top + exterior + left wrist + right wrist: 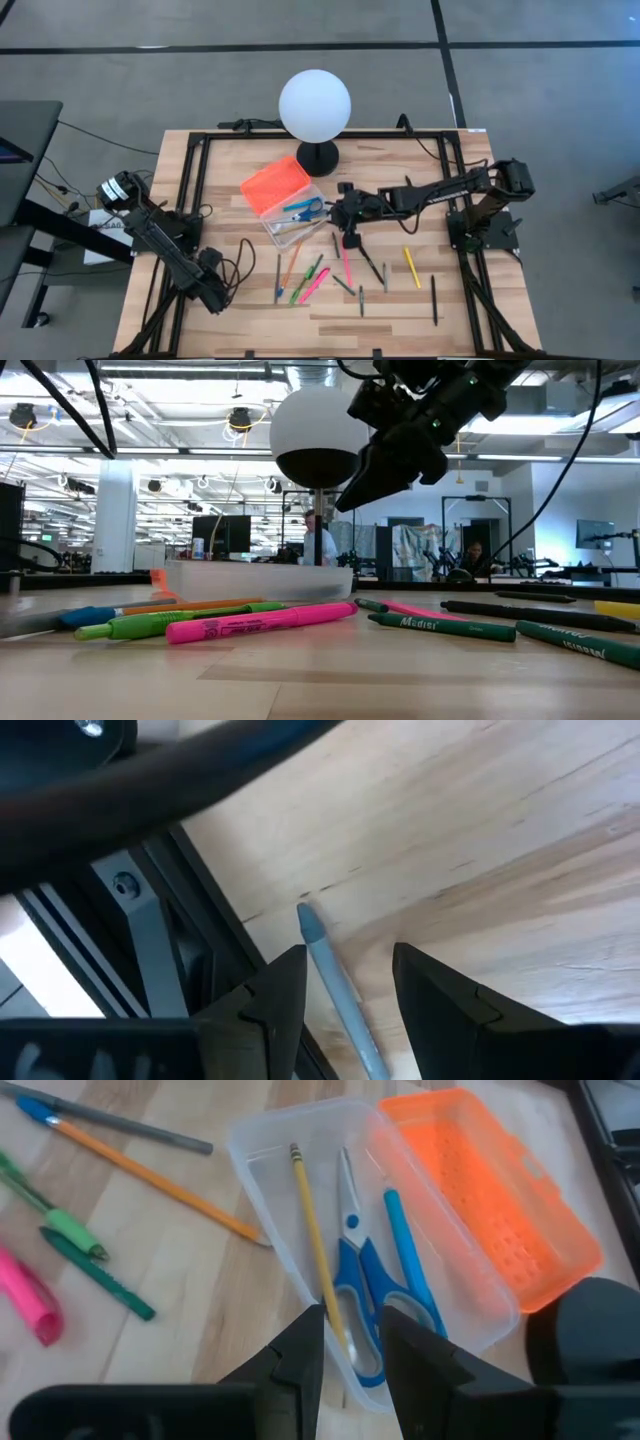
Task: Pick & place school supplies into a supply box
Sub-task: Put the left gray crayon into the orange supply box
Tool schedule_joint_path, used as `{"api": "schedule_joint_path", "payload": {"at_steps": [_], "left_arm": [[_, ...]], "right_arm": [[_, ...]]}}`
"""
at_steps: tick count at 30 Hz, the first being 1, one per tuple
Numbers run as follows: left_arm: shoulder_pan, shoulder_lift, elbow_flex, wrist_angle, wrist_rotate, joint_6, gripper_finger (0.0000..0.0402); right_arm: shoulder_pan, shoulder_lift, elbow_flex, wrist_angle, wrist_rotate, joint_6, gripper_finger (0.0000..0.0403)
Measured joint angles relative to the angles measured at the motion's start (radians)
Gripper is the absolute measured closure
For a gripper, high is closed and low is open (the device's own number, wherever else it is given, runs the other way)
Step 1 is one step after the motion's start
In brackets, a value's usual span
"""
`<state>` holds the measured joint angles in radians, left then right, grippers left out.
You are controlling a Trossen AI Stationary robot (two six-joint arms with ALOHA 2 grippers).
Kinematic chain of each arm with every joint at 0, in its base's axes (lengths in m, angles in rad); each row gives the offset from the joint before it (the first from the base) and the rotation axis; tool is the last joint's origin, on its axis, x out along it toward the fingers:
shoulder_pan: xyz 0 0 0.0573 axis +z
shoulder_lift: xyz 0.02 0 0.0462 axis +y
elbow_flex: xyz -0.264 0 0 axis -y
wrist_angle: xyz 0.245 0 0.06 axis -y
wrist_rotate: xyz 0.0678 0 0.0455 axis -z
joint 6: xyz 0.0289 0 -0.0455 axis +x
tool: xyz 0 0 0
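The right claw hangs empty, fingers slightly apart, just above the open supply box, which holds a yellow pencil, blue-handled scissors and a blue pen. Its orange lid lies alongside. Pens and markers lie scattered on the desk. The left claw waits open at the desk's left edge, astride a grey pen.

Supply box: clear body, bright orange gridded lid. In it: blue-handled scissors, yellow pencil, blue pen. On the pale wood table: pink highlighter, green markers, orange pencil. White globe lamp on black base.
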<state>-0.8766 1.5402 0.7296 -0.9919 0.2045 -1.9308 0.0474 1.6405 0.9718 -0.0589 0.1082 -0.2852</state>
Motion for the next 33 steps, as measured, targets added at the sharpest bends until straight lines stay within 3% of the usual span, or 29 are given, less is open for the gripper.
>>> {"api": "schedule_joint_path", "payload": {"at_steps": [8,33], "left_arm": [[-0.042,-0.012,-0.066,0.12,-0.001,-0.005,0.0256],[-0.051,0.002,-0.023,0.108,-0.061,0.031,0.0256]], "right_arm": [[0.031,0.0,0.0,0.0,-0.005,0.0,0.031],[0.031,0.0,0.001,-0.011,-0.004,-0.001,0.031]]}}
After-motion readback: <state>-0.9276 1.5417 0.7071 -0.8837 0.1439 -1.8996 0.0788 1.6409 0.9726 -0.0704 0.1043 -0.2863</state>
